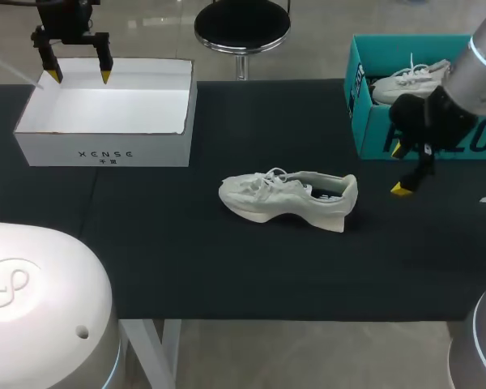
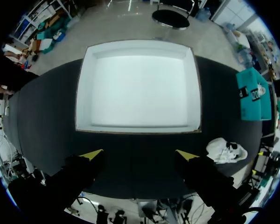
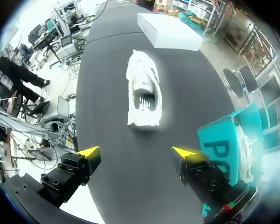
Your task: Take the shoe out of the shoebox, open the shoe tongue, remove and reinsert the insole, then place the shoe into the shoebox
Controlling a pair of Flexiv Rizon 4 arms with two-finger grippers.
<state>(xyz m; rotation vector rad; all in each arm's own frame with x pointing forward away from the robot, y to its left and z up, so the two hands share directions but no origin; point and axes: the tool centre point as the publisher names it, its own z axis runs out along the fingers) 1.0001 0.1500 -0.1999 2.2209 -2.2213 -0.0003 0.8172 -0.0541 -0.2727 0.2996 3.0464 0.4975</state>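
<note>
Standing open, left end effector (image 1: 77,75) hangs over the lettered white shoebox (image 1: 49,144), right end effector (image 1: 398,168) beside the lettered teal box (image 1: 374,130).

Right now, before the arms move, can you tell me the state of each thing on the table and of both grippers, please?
white shoebox: open, no lid, empty.
teal shoebox: open, with a second shoe inside.
white shoe: upright on its sole on the table, outside both boxes, not held.
left gripper: open, empty, over the white shoebox.
right gripper: open, empty, in front of the teal shoebox.
</note>
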